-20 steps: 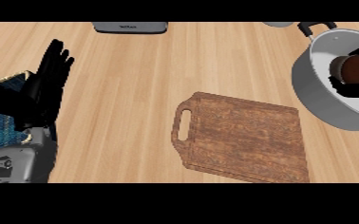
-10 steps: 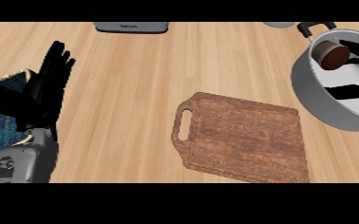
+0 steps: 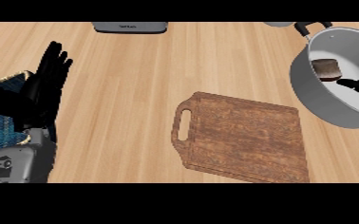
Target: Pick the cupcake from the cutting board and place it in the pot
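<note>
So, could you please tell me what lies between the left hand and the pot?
In the head view, the cutting board and bare wooden counter lie between the left hand and the pot.

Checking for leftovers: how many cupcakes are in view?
1. The cupcake sits inside the pot at the right edge. The cutting board carries none. The pot runs out of view, so more could be hidden.

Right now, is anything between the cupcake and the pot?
Nothing visible. The cupcake already sits inside the pot, and the cutting board is bare. Black fingertips of the right hand show just beside the cupcake at the view's right edge. The left hand rests open at the left.
</note>
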Tool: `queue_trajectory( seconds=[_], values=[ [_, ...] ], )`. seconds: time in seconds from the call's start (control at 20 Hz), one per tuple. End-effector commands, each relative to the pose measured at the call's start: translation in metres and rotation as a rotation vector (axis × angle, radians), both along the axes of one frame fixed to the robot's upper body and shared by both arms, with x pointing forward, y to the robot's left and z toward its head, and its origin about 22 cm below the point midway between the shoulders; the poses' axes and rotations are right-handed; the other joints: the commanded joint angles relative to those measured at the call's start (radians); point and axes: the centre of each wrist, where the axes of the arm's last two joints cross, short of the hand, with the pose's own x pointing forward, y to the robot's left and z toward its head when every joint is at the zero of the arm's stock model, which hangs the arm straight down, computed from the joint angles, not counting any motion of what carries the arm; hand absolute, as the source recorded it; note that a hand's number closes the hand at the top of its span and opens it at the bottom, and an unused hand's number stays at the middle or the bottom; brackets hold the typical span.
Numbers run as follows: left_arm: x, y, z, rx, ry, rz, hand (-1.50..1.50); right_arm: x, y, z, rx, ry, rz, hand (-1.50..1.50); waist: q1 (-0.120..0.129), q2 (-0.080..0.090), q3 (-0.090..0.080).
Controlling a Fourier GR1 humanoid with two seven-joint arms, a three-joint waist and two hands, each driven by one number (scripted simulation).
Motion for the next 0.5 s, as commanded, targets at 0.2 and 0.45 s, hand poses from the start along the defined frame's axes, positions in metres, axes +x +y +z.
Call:
queue_trajectory(
  seconds=[0.2, 0.45],
  values=[
    [0.000, 0.002, 0.018, 0.014, 0.009, 0.001, 0.00, -0.068, -0.078, 0.018, 0.110, -0.034, -0.019, -1.50, 0.000, 0.002, 0.003],
    [0.007, -0.011, 0.014, -0.019, -0.007, -0.021, 0.00, -0.078, -0.090, 0.026, 0.147, -0.046, 0.009, -1.50, 0.006, 0.007, 0.005]
  ],
)
